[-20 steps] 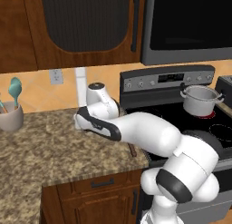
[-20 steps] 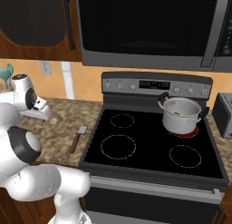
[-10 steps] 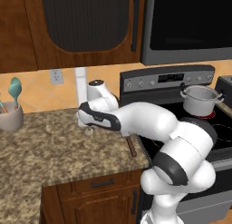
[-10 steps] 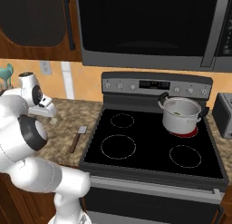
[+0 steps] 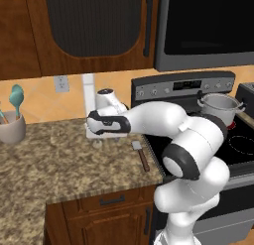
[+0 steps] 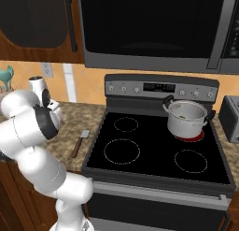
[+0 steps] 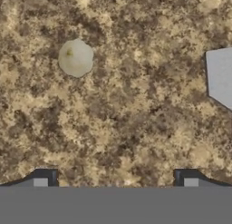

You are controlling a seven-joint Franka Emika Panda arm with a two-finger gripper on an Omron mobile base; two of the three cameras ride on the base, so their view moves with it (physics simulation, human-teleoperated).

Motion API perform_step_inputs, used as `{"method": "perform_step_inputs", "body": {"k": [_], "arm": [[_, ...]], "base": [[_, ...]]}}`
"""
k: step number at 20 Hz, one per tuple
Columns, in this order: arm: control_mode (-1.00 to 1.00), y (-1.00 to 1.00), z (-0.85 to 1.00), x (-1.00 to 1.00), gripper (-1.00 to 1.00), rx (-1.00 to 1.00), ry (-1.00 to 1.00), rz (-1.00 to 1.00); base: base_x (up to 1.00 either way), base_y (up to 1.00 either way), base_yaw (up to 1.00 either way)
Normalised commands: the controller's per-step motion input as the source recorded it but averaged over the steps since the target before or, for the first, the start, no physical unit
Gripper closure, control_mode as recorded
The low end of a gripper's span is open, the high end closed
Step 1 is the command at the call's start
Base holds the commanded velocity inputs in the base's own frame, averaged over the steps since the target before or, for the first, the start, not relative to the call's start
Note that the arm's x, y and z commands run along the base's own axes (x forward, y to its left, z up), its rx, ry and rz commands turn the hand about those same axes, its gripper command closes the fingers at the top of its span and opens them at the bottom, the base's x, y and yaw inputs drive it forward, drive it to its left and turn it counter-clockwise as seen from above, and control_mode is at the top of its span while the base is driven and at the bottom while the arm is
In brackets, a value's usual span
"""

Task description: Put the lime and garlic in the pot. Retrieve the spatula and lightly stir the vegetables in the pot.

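The garlic [image 7: 75,58] lies alone on the speckled counter [image 7: 136,128], just left of the spatula [image 7: 220,75] blade, and with the fingers [image 7: 44,177] spread wide above, this light, firm, roundish bulb looks best pinched across its widest middle, or it may roll.

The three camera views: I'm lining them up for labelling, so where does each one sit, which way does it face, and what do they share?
Left base view: behind the arm on its left, facing forward and down at the counter and stove; the arm crosses from lower right, end effector over the counter.
Right base view: behind on the right, facing the stove and pot; the arm fills the lower left.
Hand view: on the hand, looking down at the counter, garlic and spatula blade; open end effector.
Shared: both base views show the spatula, stove and pot.
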Motion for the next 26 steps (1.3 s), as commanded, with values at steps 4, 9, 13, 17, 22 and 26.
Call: {"method": "perform_step_inputs", "body": {"k": [4, 9, 13, 17, 22, 26], "arm": [[-1.00, 0.10, -0.31, 0.39, -1.00, 0.00, 0.04, -0.01], [-1.00, 0.16, -0.26, 0.33, -1.00, 0.00, 0.01, -0.02], [-1.00, 0.11, -0.21, 0.32, -1.00, 0.00, 0.01, -0.02], [-1.00, 0.08, -0.23, 0.26, -1.00, 0.00, 0.00, -0.02], [-1.00, 0.01, -0.22, 0.19, -1.00, 0.00, 0.00, -0.01], [-1.00, 0.02, -0.23, 0.19, -1.00, 0.00, 0.00, -0.01]], "base": [[0.00, 0.00, 0.00], [0.00, 0.00, 0.00], [0.00, 0.00, 0.00], [0.00, 0.00, 0.00], [0.00, 0.00, 0.00], [0.00, 0.00, 0.00]]}}
